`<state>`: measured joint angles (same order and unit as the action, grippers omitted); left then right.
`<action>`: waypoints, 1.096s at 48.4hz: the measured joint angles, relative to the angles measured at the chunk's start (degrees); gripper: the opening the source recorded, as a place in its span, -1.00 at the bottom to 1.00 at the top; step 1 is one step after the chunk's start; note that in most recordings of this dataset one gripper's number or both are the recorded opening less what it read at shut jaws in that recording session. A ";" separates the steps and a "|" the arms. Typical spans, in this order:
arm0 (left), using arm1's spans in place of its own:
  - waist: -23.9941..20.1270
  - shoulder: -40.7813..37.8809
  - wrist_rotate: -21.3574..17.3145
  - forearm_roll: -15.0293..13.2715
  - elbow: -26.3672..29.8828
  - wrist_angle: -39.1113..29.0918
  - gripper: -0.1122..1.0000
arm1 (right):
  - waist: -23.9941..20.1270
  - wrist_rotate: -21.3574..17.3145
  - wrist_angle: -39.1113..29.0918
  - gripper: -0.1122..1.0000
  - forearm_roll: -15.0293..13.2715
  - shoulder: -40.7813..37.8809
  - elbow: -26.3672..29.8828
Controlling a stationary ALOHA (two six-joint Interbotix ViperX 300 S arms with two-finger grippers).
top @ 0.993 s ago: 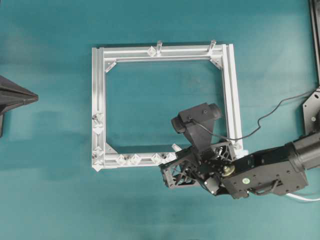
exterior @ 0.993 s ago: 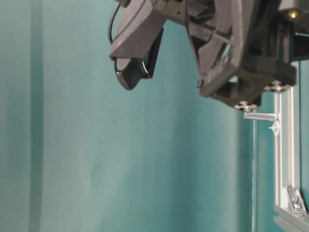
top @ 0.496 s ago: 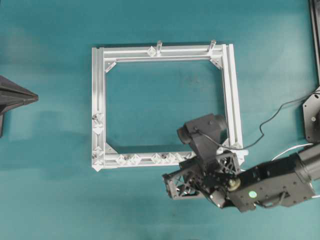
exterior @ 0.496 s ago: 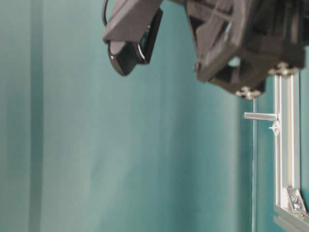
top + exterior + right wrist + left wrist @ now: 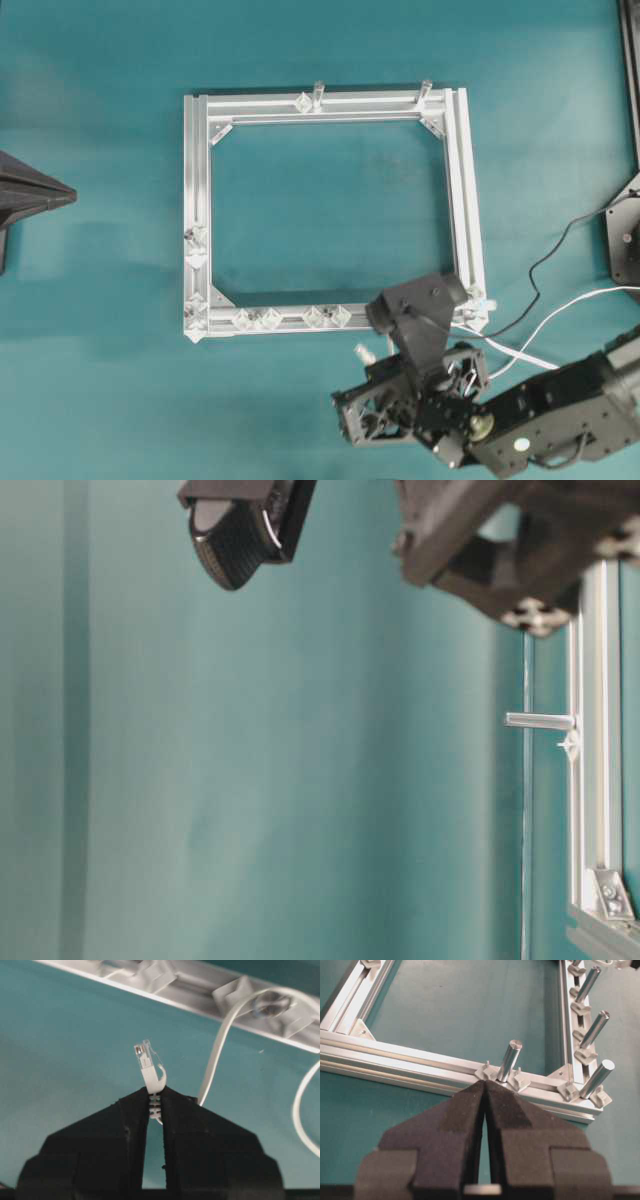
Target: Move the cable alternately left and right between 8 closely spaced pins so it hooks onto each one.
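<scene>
1. The cable (image 5: 220,1045) runs from the plug (image 5: 148,1071) back to the frame (image 5: 200,985), looping round a pin (image 5: 267,1004) there.
2. The right gripper (image 5: 154,1094) is clamped on the plug's boot, plug tip pointing up, over bare mat (image 5: 60,1050) just off the frame's lower rail.
3. The left gripper (image 5: 485,1091) is closed on nothing, facing a post (image 5: 509,1061) on the frame.
4. Overhead, more pins (image 5: 325,317) line the lower rail.
</scene>
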<state>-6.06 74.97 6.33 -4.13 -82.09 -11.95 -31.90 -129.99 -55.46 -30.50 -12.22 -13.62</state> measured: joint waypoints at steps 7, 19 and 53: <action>0.00 0.00 0.00 -0.09 0.00 0.00 -0.80 | -0.53 0.00 0.00 -0.63 0.09 -1.32 1.76; 0.00 0.00 0.09 0.00 -0.09 0.00 -0.80 | -0.70 0.00 0.00 -0.63 0.18 -2.46 3.34; 0.00 0.00 0.09 -0.09 0.00 0.00 -0.80 | 1.85 2.72 0.97 -0.63 -3.34 -8.44 11.78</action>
<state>-6.06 74.97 6.42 -4.22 -82.09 -11.95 -30.06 -127.27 -54.49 -33.84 -20.65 -1.85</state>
